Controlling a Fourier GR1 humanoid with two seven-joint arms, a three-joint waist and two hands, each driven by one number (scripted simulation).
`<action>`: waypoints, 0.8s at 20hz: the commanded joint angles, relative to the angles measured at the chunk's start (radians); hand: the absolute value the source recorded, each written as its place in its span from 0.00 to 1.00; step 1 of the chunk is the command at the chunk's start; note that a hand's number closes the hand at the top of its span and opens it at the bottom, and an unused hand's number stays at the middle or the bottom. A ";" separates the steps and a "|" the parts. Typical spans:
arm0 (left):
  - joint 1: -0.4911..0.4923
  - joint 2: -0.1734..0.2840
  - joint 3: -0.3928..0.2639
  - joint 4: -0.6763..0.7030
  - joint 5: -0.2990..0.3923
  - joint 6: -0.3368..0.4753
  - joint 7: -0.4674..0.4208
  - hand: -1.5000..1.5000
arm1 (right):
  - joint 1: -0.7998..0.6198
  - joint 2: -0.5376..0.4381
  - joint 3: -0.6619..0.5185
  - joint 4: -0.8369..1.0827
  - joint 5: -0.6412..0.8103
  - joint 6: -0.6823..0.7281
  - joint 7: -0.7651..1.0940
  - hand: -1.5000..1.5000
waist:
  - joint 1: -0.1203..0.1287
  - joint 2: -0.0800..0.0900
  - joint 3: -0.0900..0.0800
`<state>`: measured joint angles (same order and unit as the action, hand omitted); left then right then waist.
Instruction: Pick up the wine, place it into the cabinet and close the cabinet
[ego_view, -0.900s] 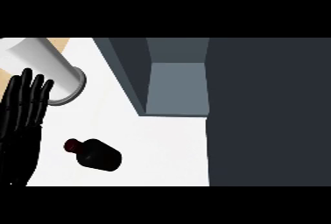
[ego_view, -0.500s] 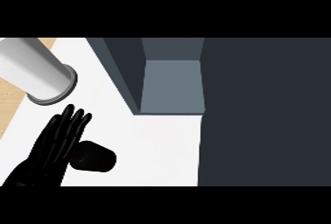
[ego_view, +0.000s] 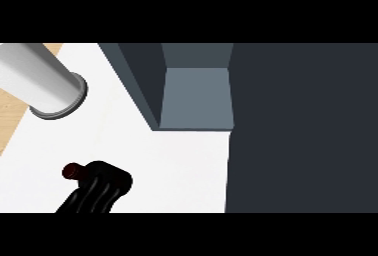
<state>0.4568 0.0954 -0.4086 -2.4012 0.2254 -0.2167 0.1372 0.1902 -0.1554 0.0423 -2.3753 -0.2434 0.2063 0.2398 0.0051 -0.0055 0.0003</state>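
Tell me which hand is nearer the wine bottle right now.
Left. The left hand is curled over the wine bottle, hiding part of it; the right hand is out of view.

Wine (ego_view: 72, 171) (under robot hand (ego_view: 100, 192)) lies left of cabinet (ego_view: 196, 97).

White counter (ego_view: 177, 165) with wooden edge (ego_view: 15, 125); grey cylinder (ego_view: 44, 82) at upper left.

Steep head view (counter (ego_view: 184, 160) below)
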 joint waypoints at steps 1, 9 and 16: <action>0.096 0.055 -0.002 -0.160 0.068 -0.023 0.026 0.00 | 0.003 -0.016 -0.007 -0.112 -0.056 -0.019 0.117 0.00 | 0.001 0.002 -0.001; 0.105 -0.001 -0.160 -0.182 -0.068 0.068 0.024 0.00 | -0.069 0.009 0.012 -0.072 -0.019 -0.061 0.152 0.00 | 0.004 0.001 0.000; 0.134 0.015 -0.137 -0.235 -0.060 0.113 0.052 0.00 | -0.121 -0.004 -0.008 -0.099 -0.029 -0.080 0.204 0.00 | 0.006 -0.001 0.000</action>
<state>0.5526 0.1127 -0.4909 -2.4330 0.1823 -0.1293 0.1686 0.0846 -0.1622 0.0431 -2.3992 -0.2476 0.1530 0.3960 0.0066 -0.0052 0.0002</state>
